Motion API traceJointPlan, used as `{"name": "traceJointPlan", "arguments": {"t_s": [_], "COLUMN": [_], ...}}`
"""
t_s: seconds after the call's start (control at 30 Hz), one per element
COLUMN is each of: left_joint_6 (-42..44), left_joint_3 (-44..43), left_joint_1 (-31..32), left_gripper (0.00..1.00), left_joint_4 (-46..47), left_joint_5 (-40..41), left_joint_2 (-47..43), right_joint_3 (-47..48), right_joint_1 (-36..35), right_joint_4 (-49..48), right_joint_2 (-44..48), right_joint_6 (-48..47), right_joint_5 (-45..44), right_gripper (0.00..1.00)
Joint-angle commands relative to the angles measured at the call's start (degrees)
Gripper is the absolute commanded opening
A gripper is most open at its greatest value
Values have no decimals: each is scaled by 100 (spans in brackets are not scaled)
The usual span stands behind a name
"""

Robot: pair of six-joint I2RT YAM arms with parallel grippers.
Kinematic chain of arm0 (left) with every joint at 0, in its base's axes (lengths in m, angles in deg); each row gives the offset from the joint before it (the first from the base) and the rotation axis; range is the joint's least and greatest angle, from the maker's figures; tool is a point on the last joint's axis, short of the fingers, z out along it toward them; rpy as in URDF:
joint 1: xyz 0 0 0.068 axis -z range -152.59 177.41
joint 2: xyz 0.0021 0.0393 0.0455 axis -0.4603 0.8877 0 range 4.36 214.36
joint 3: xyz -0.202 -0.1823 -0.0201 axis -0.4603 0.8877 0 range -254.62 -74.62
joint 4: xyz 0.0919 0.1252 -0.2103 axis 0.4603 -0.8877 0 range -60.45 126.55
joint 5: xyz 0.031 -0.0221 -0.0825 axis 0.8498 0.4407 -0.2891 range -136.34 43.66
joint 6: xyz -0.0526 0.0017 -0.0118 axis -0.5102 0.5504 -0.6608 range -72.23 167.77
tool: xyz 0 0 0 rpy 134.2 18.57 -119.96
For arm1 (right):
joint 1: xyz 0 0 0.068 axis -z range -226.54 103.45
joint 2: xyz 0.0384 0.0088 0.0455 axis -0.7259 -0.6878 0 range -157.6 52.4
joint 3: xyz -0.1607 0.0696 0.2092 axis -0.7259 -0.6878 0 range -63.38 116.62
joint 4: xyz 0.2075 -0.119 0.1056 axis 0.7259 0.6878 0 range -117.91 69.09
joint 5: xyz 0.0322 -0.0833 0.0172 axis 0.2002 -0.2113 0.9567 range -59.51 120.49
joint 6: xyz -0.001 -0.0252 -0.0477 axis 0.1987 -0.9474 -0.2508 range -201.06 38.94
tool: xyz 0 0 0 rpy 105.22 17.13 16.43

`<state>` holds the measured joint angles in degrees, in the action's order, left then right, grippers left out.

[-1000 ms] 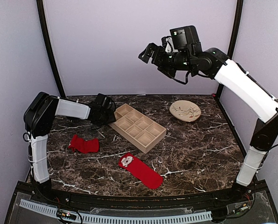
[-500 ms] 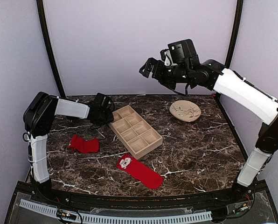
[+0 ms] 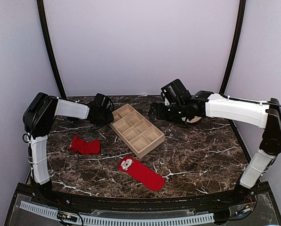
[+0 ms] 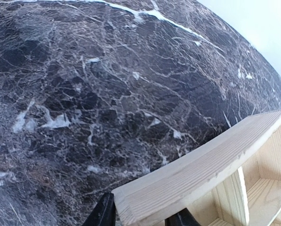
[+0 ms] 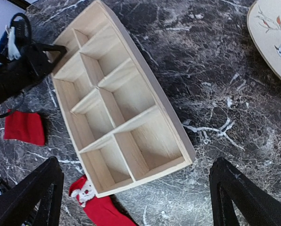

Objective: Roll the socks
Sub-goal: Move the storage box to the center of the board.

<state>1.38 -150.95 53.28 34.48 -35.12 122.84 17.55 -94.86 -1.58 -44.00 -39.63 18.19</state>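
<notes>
Left gripper (image 4: 145, 206) is drawn in narrow on the wooden tray (image 4: 197, 172). In its wrist view two dark fingertips (image 4: 104, 214) poke up from the bottom edge with the tray's wall, close to a corner, gripped between them. The rest of the fingers is cut off there.

The right gripper (image 5: 138, 165) stands wide and holds nothing. Its two black fingers (image 5: 34, 190) frame the lower corners of its wrist view, above the tray and clear of it.

Both socks lie on the dark marble table (image 3: 202, 155), outside the tray. The bunched sock (image 3: 85, 145) sits at centre left in the top view. How it is folded cannot be made out. The sock with the white patch (image 3: 141, 172) lies stretched out at lower centre, just below the tray's near corner.

In the top view the right arm covers much of a pale plate (image 5: 272, 37) at centre right. The right wrist view shows that plate's drawn pattern, but the upper right corner of the frame cuts it off. That view also shows the tray's compartments from above. Its bottom edge cuts the patched sock, so little more than the patch end shows. The left wrist view shows only marble and the tray's corner, and neither sock.
</notes>
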Motion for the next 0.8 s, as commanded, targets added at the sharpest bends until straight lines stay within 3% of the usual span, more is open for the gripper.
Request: {"name": "traceJointPlan", "arguments": {"t_s": [0.0,0.33,0.57,0.77], "left_joint_6": [-527,-1326,-2074,-2542], "left_joint_3": [241,129,-53,-531], "left_joint_1": [-180,-176,-165,-69], "left_gripper": [16,0,0,0], "left_joint_4": [-352,-486,-762,-1663], "left_joint_5": [-166,-110,0,659], "left_joint_2": [126,176,217,218], "right_joint_3": [-550,-953,-1123,-1245], "right_joint_1": [24,16,15,17], "right_joint_4": [-329,-439,-486,-663], "right_joint_2": [282,373,466,679], "right_joint_6": [103,293,322,257], "right_joint_5": [-103,-238,-289,-251], "right_gripper": [100,100,100,100]}}
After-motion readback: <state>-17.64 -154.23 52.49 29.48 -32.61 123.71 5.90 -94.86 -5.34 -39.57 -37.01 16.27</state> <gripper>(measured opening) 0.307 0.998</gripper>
